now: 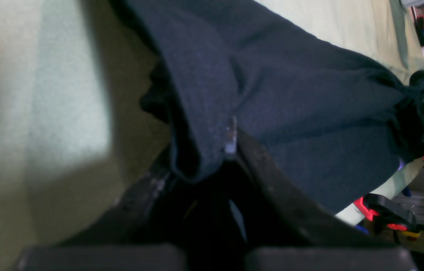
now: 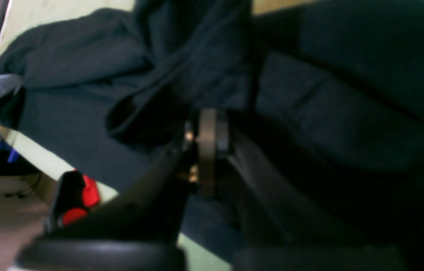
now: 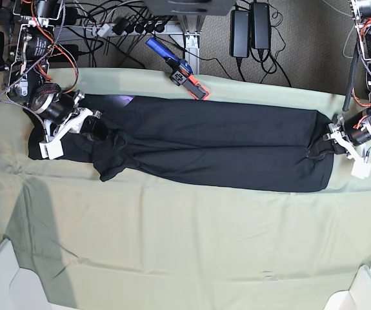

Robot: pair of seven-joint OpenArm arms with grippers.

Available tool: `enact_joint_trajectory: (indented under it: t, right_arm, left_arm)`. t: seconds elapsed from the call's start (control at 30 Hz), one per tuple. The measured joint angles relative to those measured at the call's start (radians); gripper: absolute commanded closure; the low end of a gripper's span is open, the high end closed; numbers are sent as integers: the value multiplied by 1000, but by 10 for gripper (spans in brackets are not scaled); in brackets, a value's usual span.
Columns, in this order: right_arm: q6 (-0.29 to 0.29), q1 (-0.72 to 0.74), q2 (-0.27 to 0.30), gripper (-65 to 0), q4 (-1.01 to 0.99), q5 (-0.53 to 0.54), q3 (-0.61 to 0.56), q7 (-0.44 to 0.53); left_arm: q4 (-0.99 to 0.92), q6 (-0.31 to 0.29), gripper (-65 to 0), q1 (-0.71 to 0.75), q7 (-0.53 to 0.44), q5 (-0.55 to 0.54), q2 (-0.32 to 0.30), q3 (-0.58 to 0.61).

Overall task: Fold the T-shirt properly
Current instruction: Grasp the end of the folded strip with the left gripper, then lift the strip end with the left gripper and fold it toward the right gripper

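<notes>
Black T-shirt (image 3: 204, 152) stretched long across far half of green table cloth (image 3: 172, 245), just below the clamp (image 3: 186, 77) at cloth's far edge. Left gripper (image 3: 324, 148) pinching bunched fabric at one end, cloth gathered between fingers (image 1: 230, 135). Right gripper (image 3: 98, 132) closed on crumpled fabric at other end, folds draped over fingers (image 2: 208, 146).

The base view looks straight down from overhead, while both wrist views sit close against the T-shirt (image 3: 204, 152).
</notes>
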Motion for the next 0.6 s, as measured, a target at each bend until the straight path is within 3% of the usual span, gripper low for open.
enact_joint_trajectory:
  t: [0.33,0.6]
  right_arm:
    - [0,0,0,0,185,6,31,-29]
    - [0,0,0,0,211,4,48,-32]
  left_arm:
    - [80,0,0,0,3,36,-21,-106]
    - [81,0,0,-77,-64,185,-89,-106]
